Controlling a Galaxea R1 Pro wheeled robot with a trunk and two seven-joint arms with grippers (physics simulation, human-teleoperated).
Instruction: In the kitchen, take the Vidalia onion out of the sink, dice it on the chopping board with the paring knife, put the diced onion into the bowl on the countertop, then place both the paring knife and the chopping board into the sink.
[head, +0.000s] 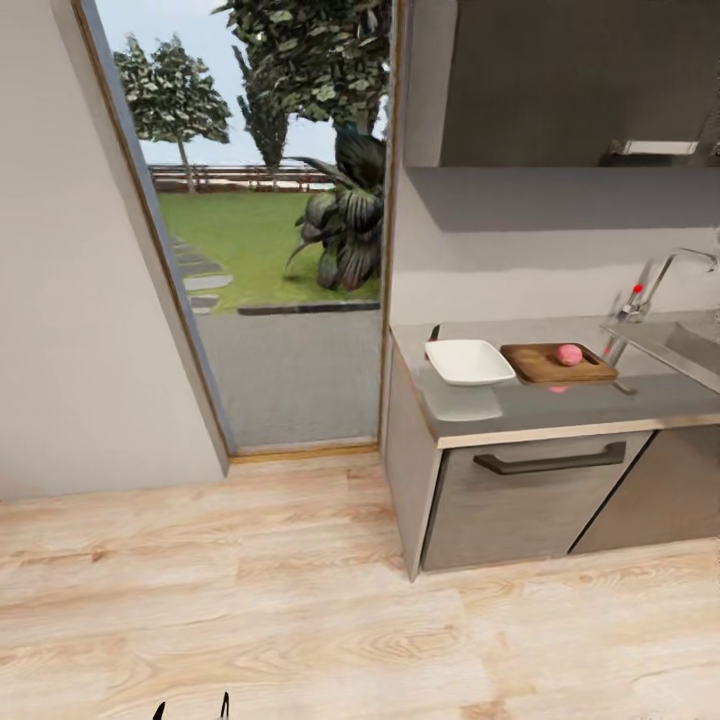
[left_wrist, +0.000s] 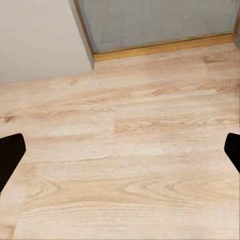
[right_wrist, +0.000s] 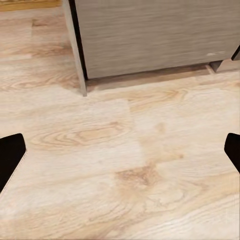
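Right now your onion (head: 569, 354) sits on the chopping board (head: 556, 364), which lies on the grey worktop (head: 560, 400) with the white bowl (head: 467, 361) touching its near end. Beyond the board is the sink (head: 680, 350) with its chrome tap (head: 660, 280). Your left end effector (left_wrist: 120, 155) and right end effector (right_wrist: 120, 155) both hang wide open over the wooden floor (head: 250, 600), holding nothing, well apart from the cabinet drawer (head: 540, 490)
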